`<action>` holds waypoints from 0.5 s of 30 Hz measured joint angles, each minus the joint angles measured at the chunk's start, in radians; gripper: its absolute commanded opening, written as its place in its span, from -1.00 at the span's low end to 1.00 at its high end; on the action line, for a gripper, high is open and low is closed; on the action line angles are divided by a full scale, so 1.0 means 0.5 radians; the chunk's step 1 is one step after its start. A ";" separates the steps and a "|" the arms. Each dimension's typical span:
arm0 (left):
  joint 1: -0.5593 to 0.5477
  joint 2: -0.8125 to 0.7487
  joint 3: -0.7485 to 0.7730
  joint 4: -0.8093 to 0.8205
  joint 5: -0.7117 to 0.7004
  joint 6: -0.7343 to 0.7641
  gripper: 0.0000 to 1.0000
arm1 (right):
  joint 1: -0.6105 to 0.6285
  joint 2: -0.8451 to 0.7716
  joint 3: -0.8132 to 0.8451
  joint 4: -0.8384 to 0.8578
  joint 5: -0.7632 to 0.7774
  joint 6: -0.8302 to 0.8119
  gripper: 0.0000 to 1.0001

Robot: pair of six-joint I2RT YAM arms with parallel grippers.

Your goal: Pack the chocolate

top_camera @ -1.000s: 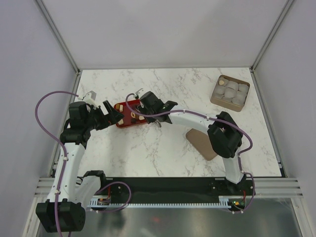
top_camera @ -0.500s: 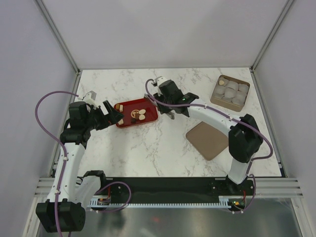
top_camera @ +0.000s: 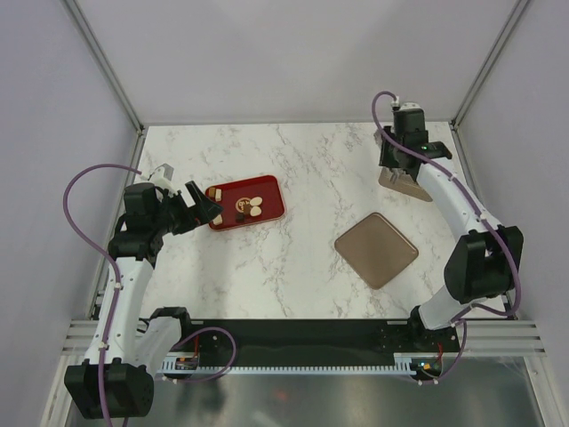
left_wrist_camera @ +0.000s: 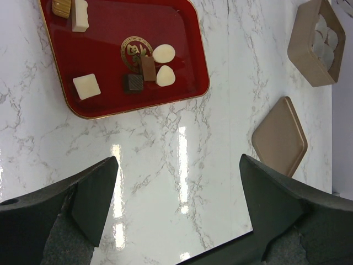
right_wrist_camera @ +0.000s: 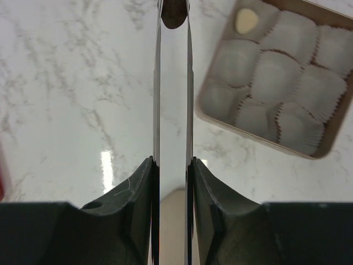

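Several chocolate pieces lie on the red tray (left_wrist_camera: 110,22) (top_camera: 267,209): cream-white rounded ones (left_wrist_camera: 164,53), a dark brown square (left_wrist_camera: 133,83) and a white square (left_wrist_camera: 87,86). My left gripper (left_wrist_camera: 179,187) (top_camera: 206,206) hangs open and empty just left of the tray. My right gripper (right_wrist_camera: 172,163) (top_camera: 402,171) is shut on thin metal tweezers (right_wrist_camera: 157,83) that pinch a dark brown chocolate (right_wrist_camera: 174,14) at their tip. It hovers by the left edge of the tan box (right_wrist_camera: 259,141) (top_camera: 404,187). One cream-white piece (right_wrist_camera: 246,21) sits in a paper cup of the box.
The flat brown square lid (top_camera: 376,249) (left_wrist_camera: 279,138) lies on the marble at the right front. The box holds several white paper cups (right_wrist_camera: 276,69). The right arm covers most of the box in the top view. Grey walls enclose the table.
My right arm has swung from over the red tray to the box at the back right, carrying the dark piece in the tweezers. The left arm has not moved.
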 measured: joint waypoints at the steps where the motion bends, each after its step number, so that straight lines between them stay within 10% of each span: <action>1: 0.000 0.000 0.000 0.000 0.000 0.000 0.98 | -0.087 0.009 0.005 -0.032 0.019 0.009 -0.34; 15: 0.000 0.000 0.000 0.001 0.000 0.000 0.98 | -0.571 0.258 0.098 -0.188 0.101 0.066 -0.33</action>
